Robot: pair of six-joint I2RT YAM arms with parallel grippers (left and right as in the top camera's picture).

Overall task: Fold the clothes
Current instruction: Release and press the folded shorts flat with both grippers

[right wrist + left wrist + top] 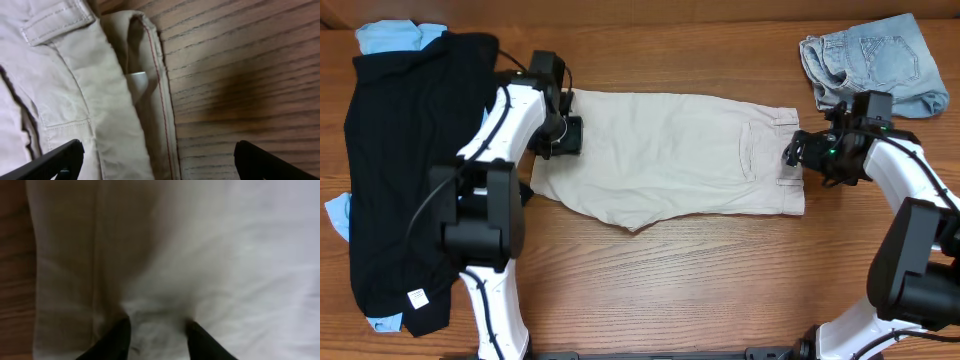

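Note:
The beige shorts point(670, 150) lie flat across the middle of the table, with the waistband to the right. My left gripper point(563, 135) rests on the shorts' left end. In the left wrist view its fingers point(159, 330) are apart, with their tips down on the pale cloth point(225, 255) and a little cloth between them. My right gripper point(796, 152) is at the waistband end. In the right wrist view its fingers point(160, 155) are wide open over the waistband's edge point(75, 90) and the bare wood. A black garment point(405, 170) lies at the far left over light-blue pieces point(390, 38).
Light-blue denim shorts point(875, 60) lie crumpled at the back right, just behind my right arm. The wooden table point(720, 280) shows in front of the beige shorts. The black garment has a small white tag point(418, 297) near the front left edge.

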